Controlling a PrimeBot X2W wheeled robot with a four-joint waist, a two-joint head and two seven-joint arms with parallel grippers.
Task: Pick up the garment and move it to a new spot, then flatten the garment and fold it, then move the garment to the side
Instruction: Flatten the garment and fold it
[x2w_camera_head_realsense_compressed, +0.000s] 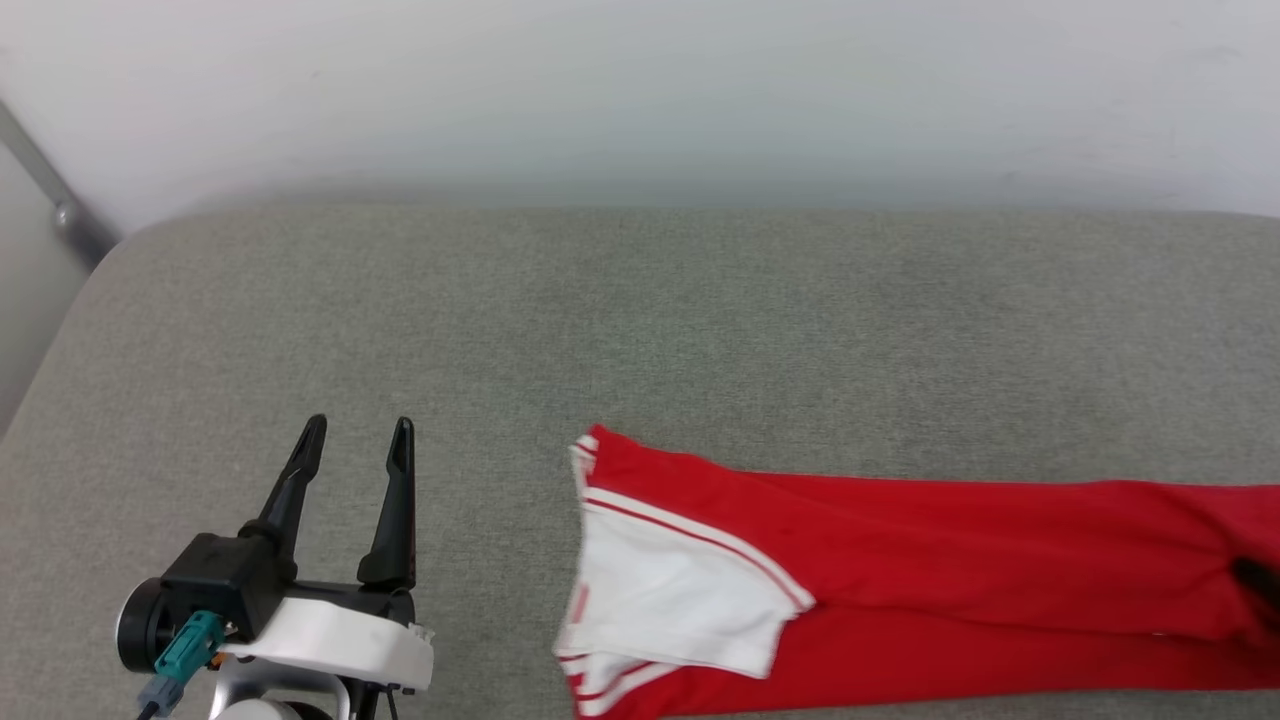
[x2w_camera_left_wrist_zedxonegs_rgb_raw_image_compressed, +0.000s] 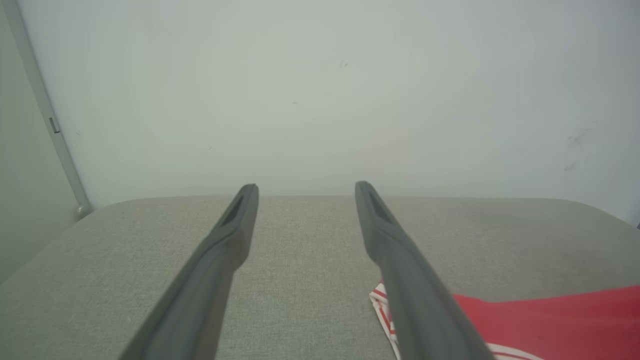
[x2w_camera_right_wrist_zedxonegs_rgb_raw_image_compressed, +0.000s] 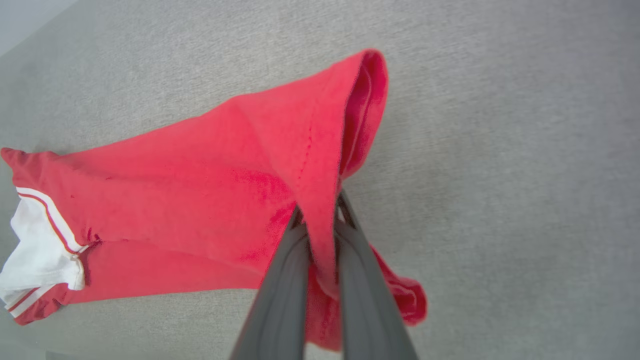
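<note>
The red jersey T-shirt lies on the grey cushion as a long narrow band, already doubled lengthwise, with its white sleeve at the end nearest the left gripper, which hovers just beside it with fingers spread and nothing between them. The right gripper is clamped on a raised pinch of red cloth at the opposite end. This looks like the folding step, so the next move probably calls for carrying that pinched end over towards the sleeve without dragging the band askew.
</note>
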